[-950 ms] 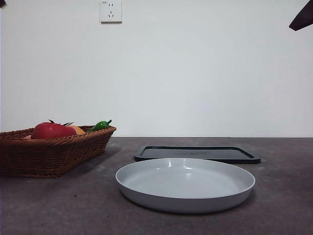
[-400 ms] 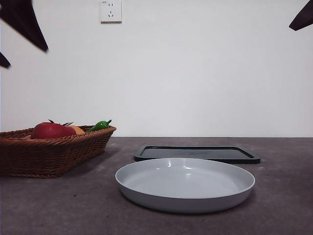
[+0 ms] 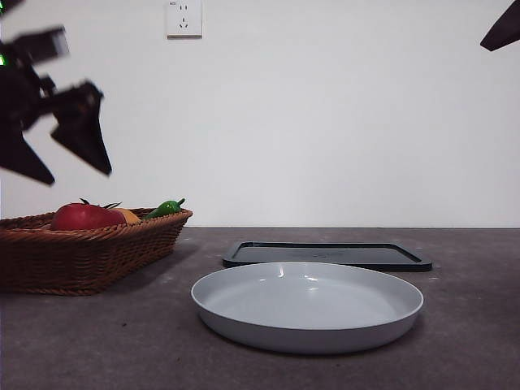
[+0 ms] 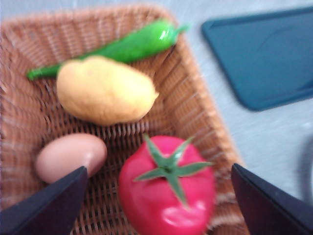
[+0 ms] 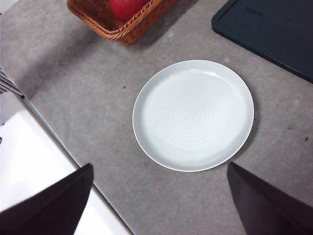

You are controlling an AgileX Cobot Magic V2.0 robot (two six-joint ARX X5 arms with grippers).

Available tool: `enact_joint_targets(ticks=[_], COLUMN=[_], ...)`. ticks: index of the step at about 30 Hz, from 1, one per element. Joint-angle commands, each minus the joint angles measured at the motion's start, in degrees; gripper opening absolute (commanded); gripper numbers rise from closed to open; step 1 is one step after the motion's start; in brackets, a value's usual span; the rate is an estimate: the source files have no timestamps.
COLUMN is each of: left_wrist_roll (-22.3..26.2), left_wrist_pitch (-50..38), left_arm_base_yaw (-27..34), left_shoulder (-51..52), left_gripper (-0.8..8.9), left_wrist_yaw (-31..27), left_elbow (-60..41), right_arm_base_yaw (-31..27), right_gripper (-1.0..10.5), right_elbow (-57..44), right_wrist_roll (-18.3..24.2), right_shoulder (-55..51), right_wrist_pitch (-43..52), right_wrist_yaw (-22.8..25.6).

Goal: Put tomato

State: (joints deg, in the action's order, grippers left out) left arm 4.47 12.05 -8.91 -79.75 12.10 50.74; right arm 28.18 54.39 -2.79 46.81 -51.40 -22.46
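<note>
The red tomato [image 3: 85, 217] with a green stem star lies in the wicker basket [image 3: 89, 252] at the left of the table; it also shows in the left wrist view [image 4: 167, 188] and partly in the right wrist view [image 5: 126, 7]. My left gripper [image 3: 69, 166] hangs open and empty above the basket, its jaws apart on either side of the tomato in the left wrist view [image 4: 159, 205]. My right gripper [image 5: 159, 205] is open and empty, high over the table above the grey plate [image 5: 193, 115]; in the front view it is only a dark tip [image 3: 504, 31].
The basket also holds an orange-yellow fruit [image 4: 103, 90], a green pepper [image 4: 129, 46] and an egg [image 4: 71, 156]. The grey plate [image 3: 307, 305] sits in the middle front. A dark flat tray [image 3: 327, 254] lies behind it.
My left gripper has come down from the top left corner toward the basket and now hangs just above it. The right arm, the plate, the tray and the basket have not moved.
</note>
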Motion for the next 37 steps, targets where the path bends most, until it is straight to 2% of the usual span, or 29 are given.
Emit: enact_joint_targets(ticks=[1, 16, 22, 24, 33, 37], left_wrist_roll=[2.1, 2.8, 2.8, 2.4, -1.1, -1.2], left_wrist_pitch=[-1.6, -4.2, -4.0, -4.0, -3.0, -1.1], left_arm_base_yaw=[-0.2, -0.6, -0.7, -0.7, -1.3, -2.8], left_shoulder=[-3.9, -11.8, -11.8, -11.8, -7.3, -1.9], left_gripper=[4.66, 4.6, 2.67, 2.42, 2.43, 2.43], left_wrist_yaw=[-0.1, -0.1, -0.1, -0.1, 0.0, 3.5], left_elbow=[1.2, 1.2, 1.2, 1.2, 2.3, 3.7], right_arm_base_yaw=[0.5, 0.5, 0.5, 0.5, 0.5, 0.5], right_gripper=[4.4, 4.3, 4.3, 4.3, 4.3, 4.3], right_elbow=[1.1, 1.1, 1.1, 1.1, 1.1, 1.1], right_wrist_roll=[0.2, -0.2, -0.2, -0.2, -0.2, -0.2], right_shoulder=[0.3, 0.3, 0.3, 0.3, 0.3, 0.3], right_wrist_pitch=[0.5, 0.6, 0.8, 0.8, 0.8, 1.3], right_wrist_yaw=[0.0, 0.0, 0.0, 0.0, 0.0, 0.1])
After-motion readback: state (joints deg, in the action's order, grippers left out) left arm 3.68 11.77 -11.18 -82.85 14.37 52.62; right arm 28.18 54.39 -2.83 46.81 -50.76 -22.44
